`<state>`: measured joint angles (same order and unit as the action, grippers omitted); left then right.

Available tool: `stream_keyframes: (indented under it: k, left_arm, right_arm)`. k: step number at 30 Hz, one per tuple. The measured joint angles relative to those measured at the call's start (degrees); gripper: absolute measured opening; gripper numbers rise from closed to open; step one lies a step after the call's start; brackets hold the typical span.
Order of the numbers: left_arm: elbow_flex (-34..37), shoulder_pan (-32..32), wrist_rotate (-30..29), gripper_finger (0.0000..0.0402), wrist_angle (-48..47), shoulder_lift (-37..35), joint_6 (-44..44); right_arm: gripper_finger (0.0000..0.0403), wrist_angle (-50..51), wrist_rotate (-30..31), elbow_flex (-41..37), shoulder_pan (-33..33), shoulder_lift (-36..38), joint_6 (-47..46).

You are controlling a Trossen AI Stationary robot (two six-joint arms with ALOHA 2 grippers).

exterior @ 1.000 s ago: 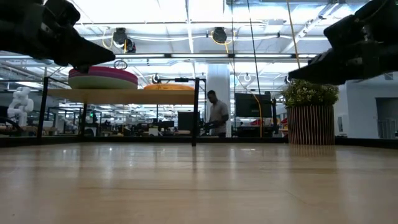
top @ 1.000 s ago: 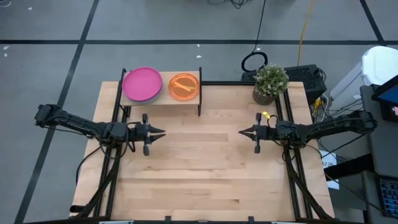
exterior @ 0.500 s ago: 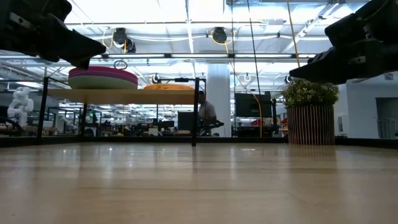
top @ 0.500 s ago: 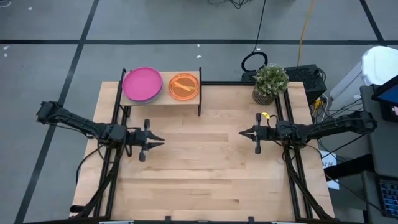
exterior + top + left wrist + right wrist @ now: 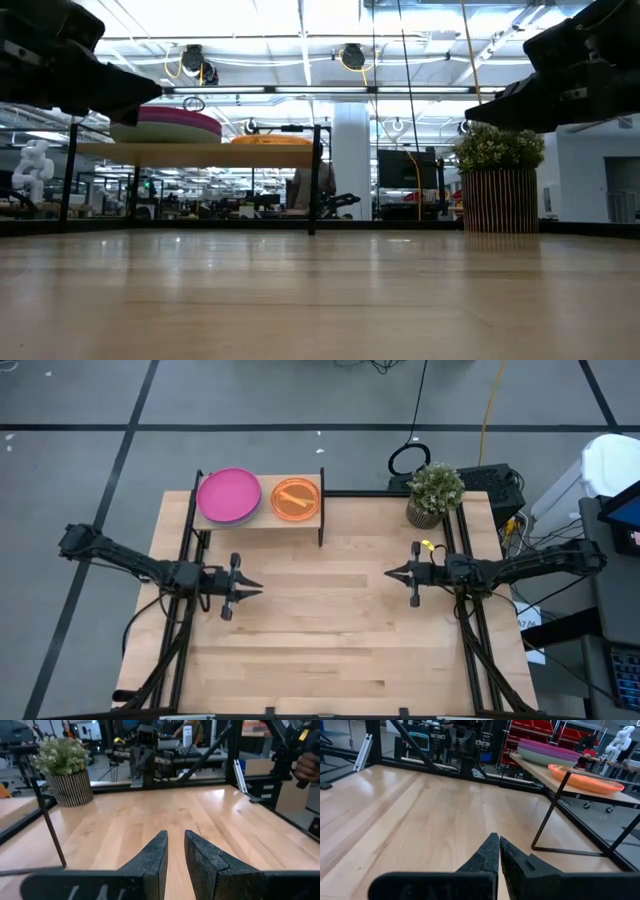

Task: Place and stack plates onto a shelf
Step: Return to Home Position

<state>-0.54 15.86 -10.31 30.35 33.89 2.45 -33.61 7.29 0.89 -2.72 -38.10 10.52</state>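
All the plates I can see are on the shelf [image 5: 312,517]: a large stack with a magenta plate on top [image 5: 229,495] at its left end, and a smaller stack topped in orange [image 5: 294,499] at its right end. I can't count the lower plates from above. The table [image 5: 320,650] carries nothing else of the task, so I judge the stacking done and only the retreat left.

The left pincer [image 5: 258,589] hovers above the table in front of the shelf, its fingers parted by a narrow gap and holding nothing. The right pincer [image 5: 388,573] faces it from the other side, clenched and empty.

My main worry is the left arm. It runs close to the shelf's front left leg, and a careless swing on the way home could knock that thin leg and jolt the board. The orange-topped stack lies near the shelf's end, so I expect it would be the first to slide off. The large stack is loosely nested, and a bump could shift it.

On the right, the elbow passes near the potted plant [image 5: 435,493], which a wide retreat could tip.
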Motion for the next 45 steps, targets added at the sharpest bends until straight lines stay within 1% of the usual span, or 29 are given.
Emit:
stream_keyframes:
  k: [2,5,9,11,17,22,27,32,38,39,45]
  left_arm:
    - [0.0,0.0,0.1,0.0069,0.3,-1.1,0.6]
    - [0.0,0.0,2.8,0.0069,-0.1,-4.4,1.6]
    - [0.0,0.0,3.1,0.0069,-5.8,-10.4,1.8]
    - [0.0,0.0,2.4,0.0069,-9.0,-13.8,1.9]
    - [-0.1,0.0,1.6,0.0069,-15.0,-22.6,3.3]
    - [0.0,0.0,-2.1,0.0069,-22.1,-28.3,3.4]
    - [0.0,0.0,-3.5,0.0069,-26.4,-33.7,5.1]
    - [-0.1,-0.4,-7.1,0.0069,-27.1,-33.6,5.6]
    - [-0.1,-2.7,-7.4,0.0069,-26.6,-33.7,6.7]
    - [-0.1,-3.3,-7.2,0.0069,-26.6,-33.7,6.7]
    - [-0.1,-7.1,-1.7,0.0069,-26.5,-33.7,5.8]
  right_arm:
    - [0.0,0.0,0.0,0.0,0.0,0.4,0.5]
    - [0.0,0.1,0.0,0.0,0.0,1.0,0.7]
    - [0.0,0.7,0.0,0.0,0.0,1.4,0.5]
    - [0.0,1.2,0.0,0.0,0.0,1.4,0.1]
    - [0.0,4.1,-0.1,0.0,0.0,1.4,-1.8]
    - [0.0,4.8,-0.1,0.0,0.0,1.4,-3.1]
    - [0.0,4.8,-3.0,0.0,0.0,1.5,-3.8]
    - [0.0,5.8,-3.0,0.0,0.0,1.5,-3.9]
    - [0.0,6.1,-3.0,0.0,0.0,1.9,-3.9]
    - [0.0,6.1,-3.0,0.0,0.0,1.9,-3.8]
    - [0.0,5.9,-2.9,0.0,0.0,2.1,-3.2]
